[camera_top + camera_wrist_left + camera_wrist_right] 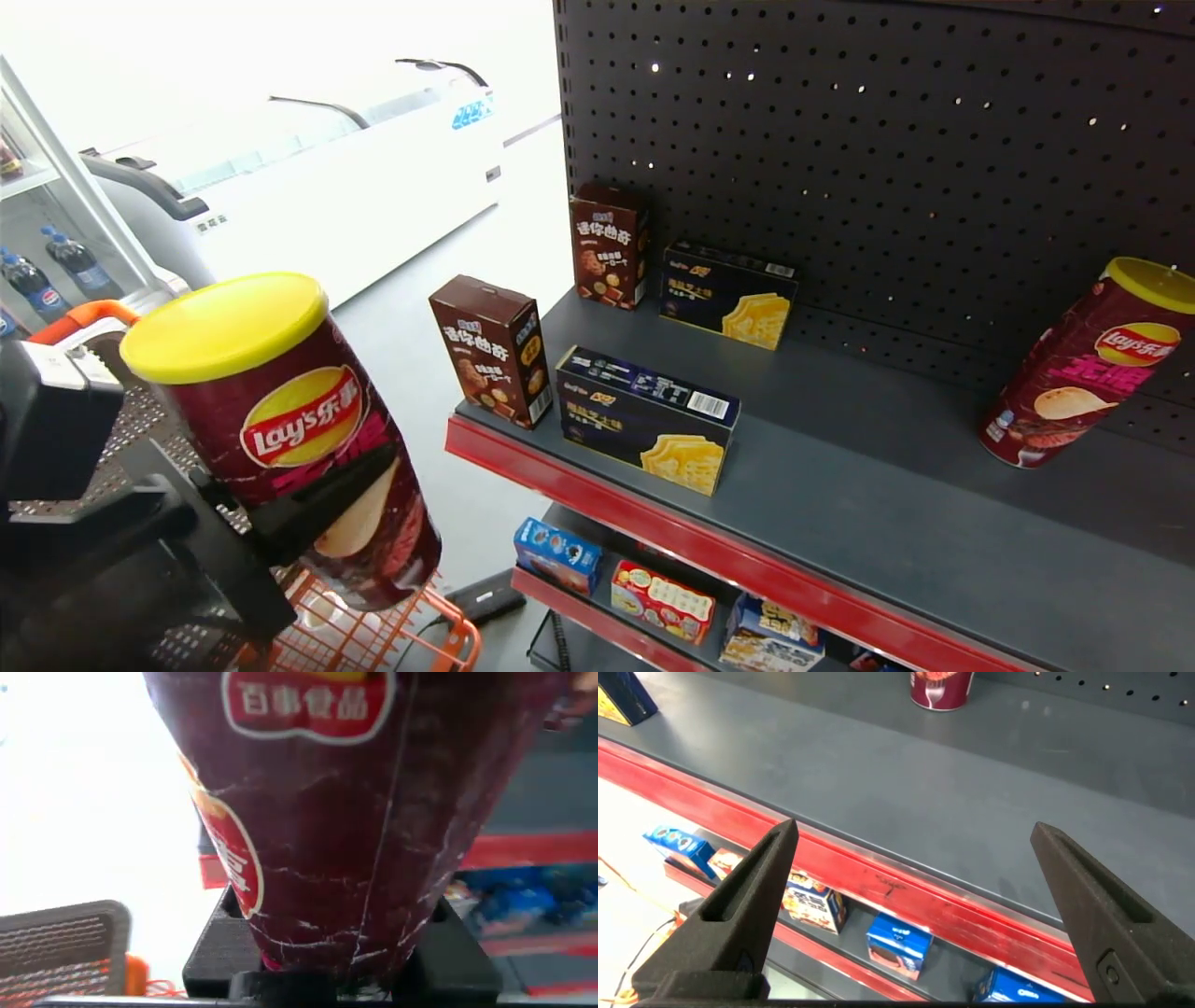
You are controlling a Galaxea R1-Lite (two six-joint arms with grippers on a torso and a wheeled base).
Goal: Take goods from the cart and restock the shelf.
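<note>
– Head view, start at the left hand (317,523). What's it got?

– Clamped on a dark red chips can (280,411). Fingers cross the lower half of the tube. Yellow lid (224,322) is above the hand, the whole can tilted.

– Where is it relative to the shelf?

– In the air, off the shelf's end. Orange cart (373,635) is below the hand. Shelf (887,448) is ahead and to the hand's right, apart from the can.

– How will it handle?

– My read: light. A thin card tube, stiff along its length, likely to dent under a hard squeeze. Glossy wrap, so it may slip or swivel between two fingers. Chips inside break easily; set it down, don't drop it. The low hold leaves a lot of tube above the fingers, so it wants to lean. Mid-body would be steadier. Not the lid; that probably pops off.

– Farther out?

– Nearest the hand, a brown box (490,350) at the shelf end, with a dark blue box (649,420) just beside it. Far to the hand's right, a second can (1083,373) stands lid-up near the pegboard (887,140). The stretch between blue box and that can looks the likely spot.

– Right hand (915,833)?

– Right wrist view: fingers well apart, holding nothing, over the shelf's red front edge (906,882).
</note>
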